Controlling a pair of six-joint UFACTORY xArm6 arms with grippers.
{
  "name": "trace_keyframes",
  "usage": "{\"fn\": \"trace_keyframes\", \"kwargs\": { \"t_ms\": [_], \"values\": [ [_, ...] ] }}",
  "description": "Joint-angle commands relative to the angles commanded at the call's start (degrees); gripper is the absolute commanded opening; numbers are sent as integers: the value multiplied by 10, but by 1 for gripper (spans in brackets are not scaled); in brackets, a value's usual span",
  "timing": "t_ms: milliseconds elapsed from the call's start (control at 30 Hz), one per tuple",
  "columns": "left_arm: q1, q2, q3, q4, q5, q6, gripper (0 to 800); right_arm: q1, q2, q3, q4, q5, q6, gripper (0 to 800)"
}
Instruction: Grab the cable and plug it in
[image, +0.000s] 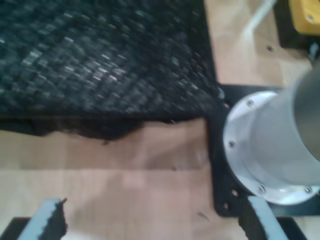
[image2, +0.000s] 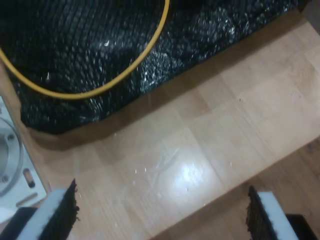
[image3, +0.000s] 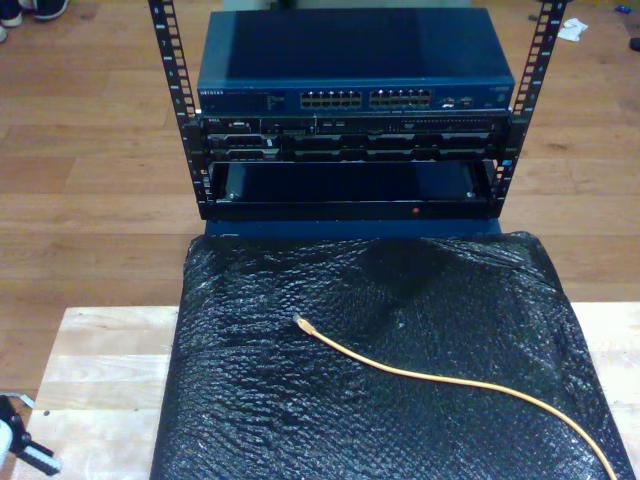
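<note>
Both my first gripper (image: 152, 220) and second gripper (image2: 162, 212) gape above bare wood, cable (image3: 430, 377) untouched.

Black sheet (image3: 400, 400): plastic bubble-wrap texture, dimpled, glossy with scattered highlights. Table (image2: 200, 150): pale wood, visible grain, smooth, lightly shiny under the light. Cable (image3: 440, 380): yellow-orange, smooth plastic-looking jacket. Round flange (image: 260, 145): brushed bare metal, satin, on a matt black plate (image: 220, 165). Rack switch (image3: 355, 60): dark blue painted metal, semi-matt. Floor (image3: 90, 150): varnished wood.
</note>
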Motion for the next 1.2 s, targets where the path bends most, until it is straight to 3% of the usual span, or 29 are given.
{"fn": "trace_keyframes", "kwargs": {
  "t_ms": [433, 667, 1000, 1200],
  "values": [
    [-38, 4, -4, -47, -4, -47, 800, 63, -4, -3, 29, -1, 84, 797],
    [-37, 7, -3, -55, -5, -47, 800, 102, -46, 2, 32, -2, 147, 800],
    [-37, 11, -3, -55, -5, -46, 800, 127, -122, 51, 153, -4, 212, 798],
    [-37, 13, -4, -54, -5, -46, 800, 161, -139, 59, 168, -9, 242, 797]
  ]
}}
